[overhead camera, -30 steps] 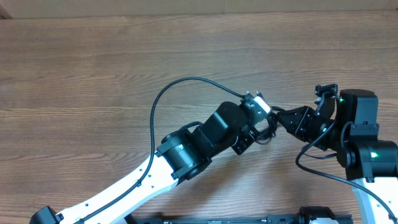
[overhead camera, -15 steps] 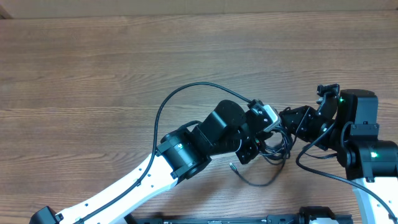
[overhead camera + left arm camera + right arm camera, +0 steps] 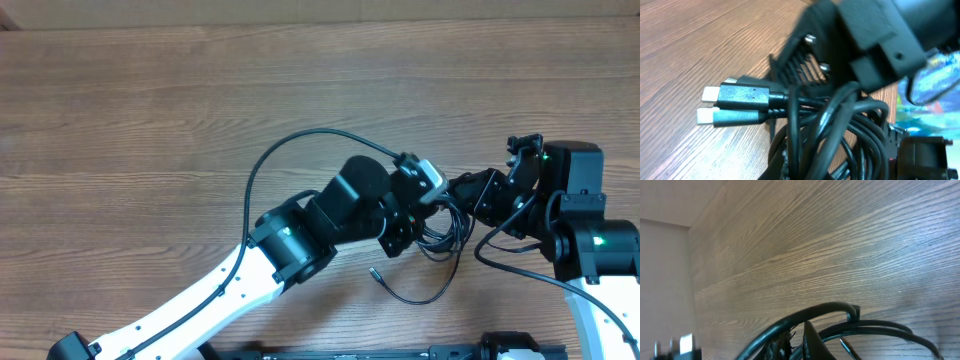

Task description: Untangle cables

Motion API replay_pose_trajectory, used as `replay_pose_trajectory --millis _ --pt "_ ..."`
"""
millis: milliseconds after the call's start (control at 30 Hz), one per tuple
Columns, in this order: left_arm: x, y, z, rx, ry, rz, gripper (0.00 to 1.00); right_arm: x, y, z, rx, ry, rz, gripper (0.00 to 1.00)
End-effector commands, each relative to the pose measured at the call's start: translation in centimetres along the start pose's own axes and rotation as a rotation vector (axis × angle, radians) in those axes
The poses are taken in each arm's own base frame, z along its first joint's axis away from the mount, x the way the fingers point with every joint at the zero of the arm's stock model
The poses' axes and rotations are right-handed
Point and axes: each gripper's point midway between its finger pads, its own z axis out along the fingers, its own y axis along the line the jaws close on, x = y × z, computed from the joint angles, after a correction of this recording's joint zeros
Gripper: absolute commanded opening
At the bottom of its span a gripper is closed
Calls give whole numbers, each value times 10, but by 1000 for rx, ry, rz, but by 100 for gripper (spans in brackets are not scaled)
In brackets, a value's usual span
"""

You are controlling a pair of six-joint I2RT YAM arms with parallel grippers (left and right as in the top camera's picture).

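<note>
The cables [image 3: 446, 230] form a small tangled black bundle held between my two grippers, right of the table's middle. My left gripper [image 3: 422, 208] is shut on the bundle from the left. My right gripper [image 3: 453, 193] is shut on it from the right, almost touching the left one. One loose cable loops down to a plug end [image 3: 376, 271] hanging in the air. In the left wrist view the cables [image 3: 840, 125] pass through my left gripper [image 3: 805, 167]. Two silver-tipped plugs [image 3: 735, 95] stick out left. In the right wrist view the cables [image 3: 805, 317] arc over my right gripper [image 3: 807, 342].
The wooden table [image 3: 150, 120] stretches left and back. The left arm's own thick black wire [image 3: 262, 160] arches over the table. The right arm's base [image 3: 590, 240] stands at the right edge. The right gripper's black body [image 3: 860, 45] fills the left wrist view's top.
The bundle has loosened. A cable loop and its plug end have come loose and hang in the air below the grippers. Both grippers stay close together on the bundle.
</note>
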Motion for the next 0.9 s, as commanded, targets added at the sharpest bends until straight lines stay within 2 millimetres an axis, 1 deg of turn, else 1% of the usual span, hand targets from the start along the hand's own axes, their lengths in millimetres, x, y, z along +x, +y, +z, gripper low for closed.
replay_pose_trajectory --millis 0,67,133,267,367,533,733,800,867 --pt "-23 24 -14 -44 -76 -162 4 1 3 -1 -2 7 -14 9" --pt "-25 38 -20 -47 -85 -233 4 1 3 -2 -2 6 -15 9" --pt "-25 38 -23 -9 -82 -225 4 1 4 -2 -4 4 -16 9" --pt "-20 29 -27 76 -54 -86 4 2 5 -5 -10 -6 -22 9" --pt "-13 23 -28 125 -27 -22 4 2 7 -8 -17 -16 -28 9" --pt "-7 2 -32 248 -19 91 4 3 15 -15 -51 -34 -48 9" --pt "-7 -20 -40 387 -64 305 4 5 23 -25 -85 -64 -73 9" --pt "-8 -20 -42 397 -79 349 4 6 25 -29 -92 -75 -81 9" --pt "-10 -12 -43 373 -84 349 4 6 27 -32 -99 -87 -89 9"
